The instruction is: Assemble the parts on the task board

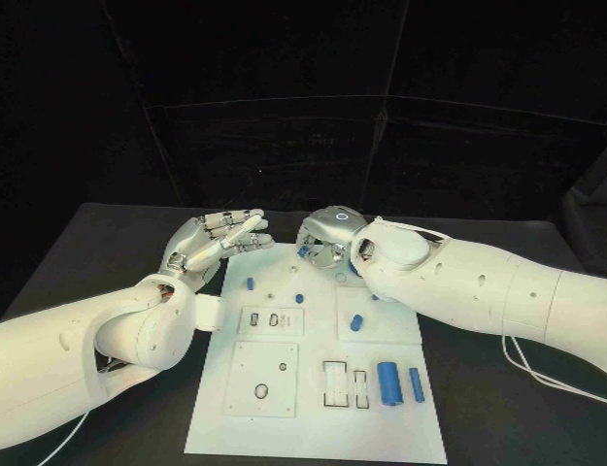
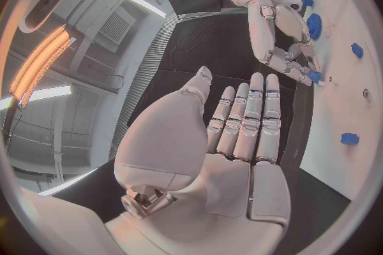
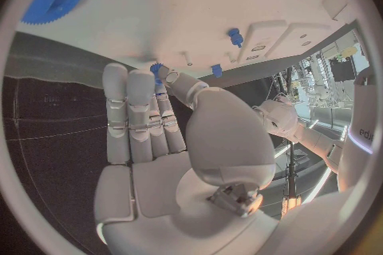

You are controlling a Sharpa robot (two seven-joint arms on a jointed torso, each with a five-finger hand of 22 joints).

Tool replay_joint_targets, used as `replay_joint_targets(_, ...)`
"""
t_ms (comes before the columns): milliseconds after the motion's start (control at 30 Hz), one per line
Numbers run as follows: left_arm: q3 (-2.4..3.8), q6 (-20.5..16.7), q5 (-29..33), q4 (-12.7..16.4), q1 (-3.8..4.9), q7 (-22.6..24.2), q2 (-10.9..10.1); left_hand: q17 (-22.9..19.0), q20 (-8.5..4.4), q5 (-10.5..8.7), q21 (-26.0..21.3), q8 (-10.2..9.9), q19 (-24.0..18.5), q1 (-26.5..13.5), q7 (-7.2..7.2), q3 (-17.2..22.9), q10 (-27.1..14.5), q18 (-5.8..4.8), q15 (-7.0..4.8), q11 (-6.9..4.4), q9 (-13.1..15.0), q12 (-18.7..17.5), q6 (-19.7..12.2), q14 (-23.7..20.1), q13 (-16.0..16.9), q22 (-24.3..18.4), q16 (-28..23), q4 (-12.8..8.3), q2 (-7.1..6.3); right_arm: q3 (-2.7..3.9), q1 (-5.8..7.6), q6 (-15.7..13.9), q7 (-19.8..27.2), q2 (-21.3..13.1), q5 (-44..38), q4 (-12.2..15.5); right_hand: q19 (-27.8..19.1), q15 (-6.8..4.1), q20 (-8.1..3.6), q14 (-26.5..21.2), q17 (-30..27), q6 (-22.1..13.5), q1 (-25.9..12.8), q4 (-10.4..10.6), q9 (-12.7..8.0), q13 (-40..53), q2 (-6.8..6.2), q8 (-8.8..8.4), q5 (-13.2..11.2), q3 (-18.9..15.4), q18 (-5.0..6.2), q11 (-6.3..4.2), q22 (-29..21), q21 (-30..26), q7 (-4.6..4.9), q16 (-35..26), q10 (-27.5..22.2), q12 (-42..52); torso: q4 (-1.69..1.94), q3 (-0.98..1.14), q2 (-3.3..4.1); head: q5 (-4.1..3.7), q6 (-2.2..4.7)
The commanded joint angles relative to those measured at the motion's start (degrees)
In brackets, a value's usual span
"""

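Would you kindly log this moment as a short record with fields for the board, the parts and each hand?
board: white rectangular task board on the black table
parts: two blue cylinders lying at the board's near right; small blue pieces further up
left hand: silver left hand raised beside the board's far left corner, fingers straight, holding nothing
right hand: silver right hand over the board's far edge, fingertips on a small blue toothed part

One task board (image 1: 318,388) – two hands – several blue parts (image 1: 388,382).
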Motion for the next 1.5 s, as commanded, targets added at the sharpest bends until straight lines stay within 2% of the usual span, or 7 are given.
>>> replay_joint_targets(33, 0.05, 0.86, -0.34, 0.02, 0.12, 0.37, 0.06, -0.12, 0.04, 0.02, -0.25, -0.27, 0.45, 0.00, 1.35, 0.01, 0.17, 0.70, 0.04, 0.22, -0.09, -0.34, 0.31, 0.39, -0.07, -0.12, -0.36, -0.40, 0.51, 0.00, 0.08, 1.47, -0.49, 0.30, -0.16, -0.12, -0.23, 0.04, 0.24, -0.17, 0.02, -0.11, -0.29, 0.37, 0.00, -0.07, -0.63, -0.24, 0.18, 0.06, -0.51, 0.11, -0.01, 0.23, 0.22, 0.25, -0.32, -0.14, 0.00, -0.01, 0.05, -0.08, 0.01)
replay_joint_targets(667, 0.05, 1.10, -0.33, -0.32, 0.27, 0.18, 0.21, -0.12, 0.04, 0.02, -0.25, -0.27, 0.45, 0.00, 1.35, 0.01, 0.17, 0.70, 0.04, 0.22, -0.09, -0.34, 0.31, 0.39, -0.07, -0.12, -0.36, -0.40, 0.51, 0.00, 0.08, -0.23, -2.54, 1.93, -1.53, -1.11, -0.72, 0.30, 0.51, -0.77, -0.46, -1.24, -0.73, 1.10, -0.10, -0.12, -1.87, -0.38, -0.87, -0.04, -0.49, 0.41, 0.14, 0.61, 0.42, 0.51, -1.66, -0.21, -0.03, -0.03, 0.15, 0.16, -0.12)
replay_joint_targets(900, 0.05, 1.22, -0.33, -0.38, 0.33, 0.03, 0.16, -0.15, 0.04, 0.01, -0.32, -0.34, 0.46, 0.00, 1.34, 0.00, 0.15, 0.70, 0.05, 0.23, -0.10, -0.42, 0.31, 0.38, -0.07, -0.17, -0.44, -0.48, 0.54, 0.00, 0.08, -0.22, -2.98, 1.78, -1.57, -1.36, -4.39, 1.69, 1.77, -3.67, -6.41, -10.33, -1.07, 1.92, -0.39, -0.19, -4.85, -0.46, -0.32, -2.68, 0.30, 2.17, -5.11, -2.62, 1.70, -4.09, -10.78, -0.17, -0.10, -0.02, 0.11, 0.11, -0.09)
replay_joint_targets(1133, 0.05, 1.32, -0.33, -0.45, 0.38, -0.04, 0.04, -0.17, 0.05, 0.02, -0.37, -0.38, 0.45, -0.02, 1.34, -0.01, 0.12, 0.70, 0.07, 0.24, -0.10, -0.48, 0.31, 0.35, -0.08, -0.20, -0.49, -0.53, 0.55, 0.00, 0.08, -2.71, -2.91, -0.32, -1.43, 0.66, -4.97, 2.00, 2.19, -3.85, -8.25, -13.05, 1.03, 3.21, -0.13, 0.03, -4.75, -0.33, 0.08, -7.94, 0.41, 2.52, -6.64, -4.58, 2.13, -6.45, -13.48, 0.60, -0.07, 0.05, 0.09, 0.12, -0.06)
replay_joint_targets(1267, 0.05, 1.33, -0.33, -0.50, 0.39, -0.07, -0.14, -0.17, 0.05, 0.02, -0.37, -0.38, 0.45, -0.02, 1.34, -0.02, 0.12, 0.69, 0.07, 0.24, -0.10, -0.48, 0.31, 0.35, -0.08, -0.21, -0.49, -0.53, 0.55, 0.04, 0.08, -4.32, -2.84, -3.49, 0.48, 3.54, -4.18, 1.76, 2.01, -2.71, -8.30, -11.34, 1.10, 4.27, 0.17, 0.29, -4.06, 0.28, 1.97, -9.03, 0.43, 2.19, -6.74, -4.31, 1.98, -5.94, -10.74, 2.17, -0.21, 0.09, 0.04, 0.18, 0.12)
replay_joint_targets(1300, 0.05, 1.33, -0.33, -0.51, 0.39, -0.08, -0.19, -0.17, 0.05, 0.02, -0.37, -0.38, 0.45, -0.02, 1.34, -0.02, 0.12, 0.69, 0.07, 0.24, -0.10, -0.48, 0.31, 0.35, -0.08, -0.21, -0.49, -0.53, 0.55, 0.43, 0.07, -4.70, -2.89, -4.81, 1.63, 4.65, -3.91, 1.64, 1.92, -2.33, -8.20, -10.51, 0.91, 4.65, 0.29, 0.48, -3.77, 0.58, 2.59, -9.01, 0.44, 2.02, -6.68, -4.10, 1.98, -5.60, -9.14, 2.96, -0.23, 0.08, 0.05, 0.18, 0.22)
replay_joint_targets(1500, 0.04, 1.50, -0.33, -0.55, 0.39, -0.19, -0.40, -0.18, 0.05, 0.02, -0.39, -0.40, 0.45, -0.03, 1.34, -0.02, 0.11, 0.69, 0.07, 0.24, -0.10, -0.50, 0.32, 0.35, -0.08, -0.22, -0.52, -0.55, 0.56, 1.93, 0.07, -4.04, -4.24, -11.76, 11.43, 9.72, -0.73, -0.47, 0.32, -0.26, -1.74, -6.54, -0.96, 6.99, 0.60, 3.03, -4.01, 1.88, 4.52, -8.94, -0.25, -1.08, -1.58, -0.31, -0.09, 0.50, 4.13, 9.21, -0.55, 0.18, -0.08, 0.08, 0.37)
